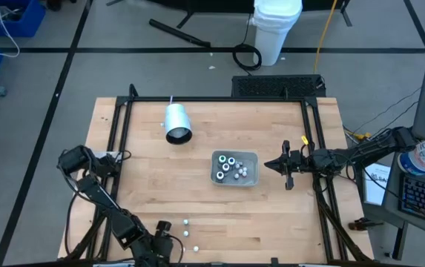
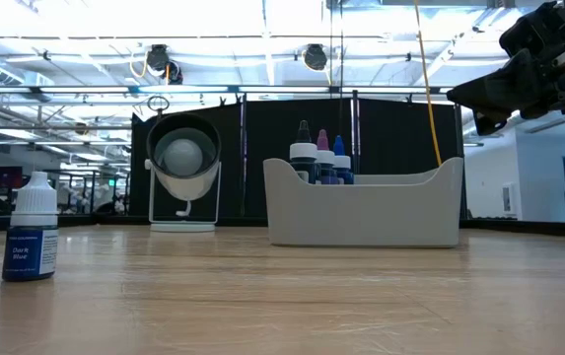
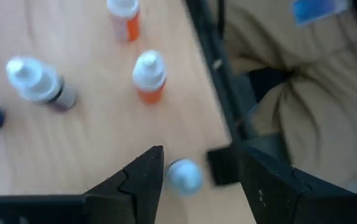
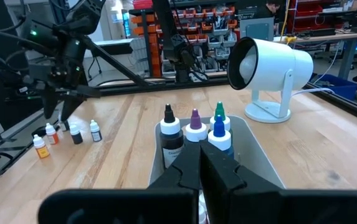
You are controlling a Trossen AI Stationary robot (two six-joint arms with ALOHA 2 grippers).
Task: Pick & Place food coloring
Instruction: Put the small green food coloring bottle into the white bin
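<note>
Descent over the loose bottles at the near left edge of the surface (image 1: 271, 222) looks like the step in hand. The left claw (image 3: 194, 171) hangs there with its jaws half open and holding nothing, a blurred white-capped bottle (image 3: 184, 175) lying between them. To do it well, the claw should centre on that one bottle, come straight down so neither finger knocks the neighbours, and close on the body rather than the tapered cap, which would likely slip. The dark frame rail sits just beside the bottle, so the outer finger needs room.

The right claw (image 4: 201, 163) waits clenched and empty just right of the grey tray (image 1: 251, 156), aimed at it.

The food coloring is split: several bottles (image 4: 194, 134) stand upright in the tray at centre right, with black, purple, green and blue caps. The loose ones (image 3: 149, 76) are small, white-capped, with orange or dark bodies.
</note>
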